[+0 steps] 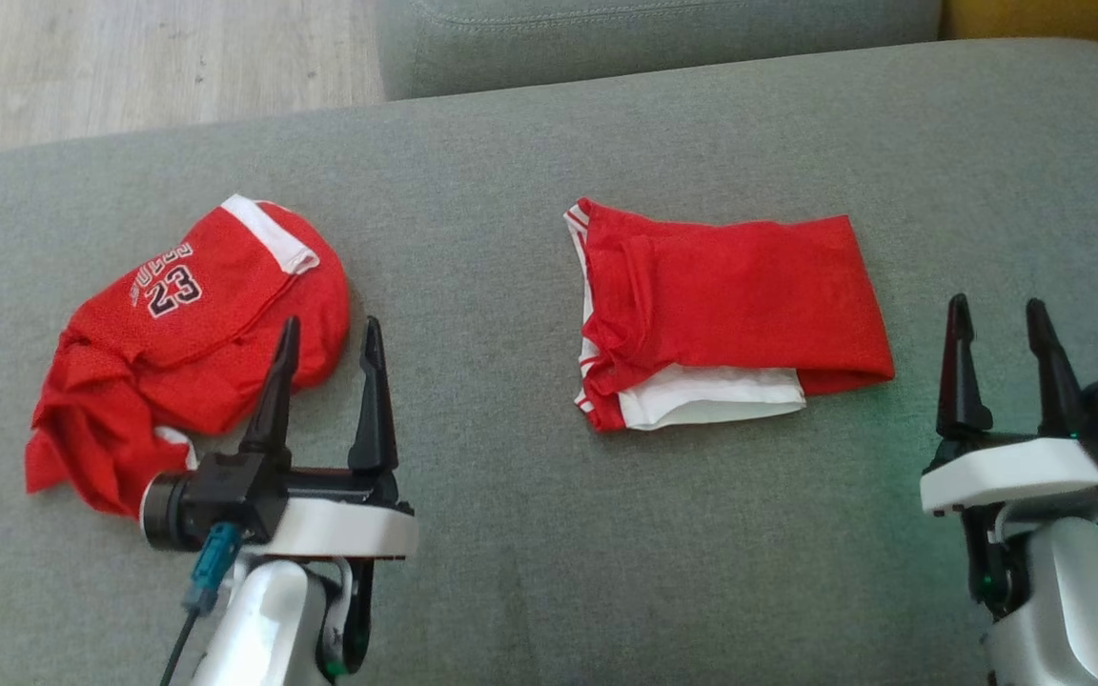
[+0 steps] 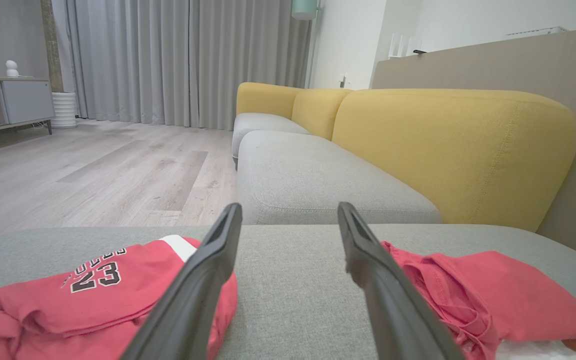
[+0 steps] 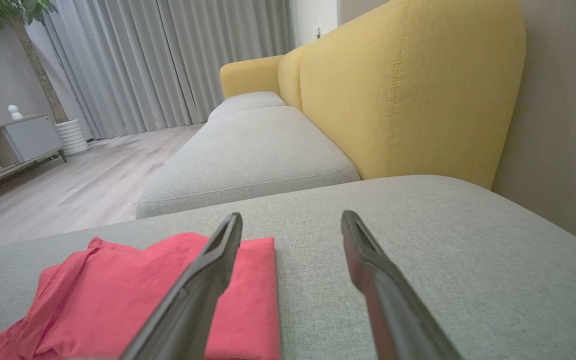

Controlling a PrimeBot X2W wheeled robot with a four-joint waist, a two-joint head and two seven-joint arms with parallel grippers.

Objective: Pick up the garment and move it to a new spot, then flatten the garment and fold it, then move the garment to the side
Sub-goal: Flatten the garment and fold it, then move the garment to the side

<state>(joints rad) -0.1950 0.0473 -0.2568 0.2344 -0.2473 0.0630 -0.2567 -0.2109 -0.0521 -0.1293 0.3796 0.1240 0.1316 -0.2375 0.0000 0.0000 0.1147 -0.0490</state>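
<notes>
Folded red garment (image 1: 730,319): lies flat on grey cushion (image 1: 549,553), centre, between both grippers, long axis left-right. Fold appears complete; judged remaining step: shift to side. Right gripper (image 1: 997,303): nearer arm, just off garment's right edge, garment ahead-left of fingers. Jaws fully spread, empty, touching nothing. Left gripper (image 1: 332,326): jaws fully spread, empty, farther from garment; crumpled number-23 jersey (image 1: 182,314) just beside its left finger.

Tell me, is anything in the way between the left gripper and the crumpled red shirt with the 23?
Nothing visible is in the way. The open left gripper hangs at the edge of the crumpled shirt, above the grey sofa cushion. The folded red garment lies apart, off to the right.
</notes>
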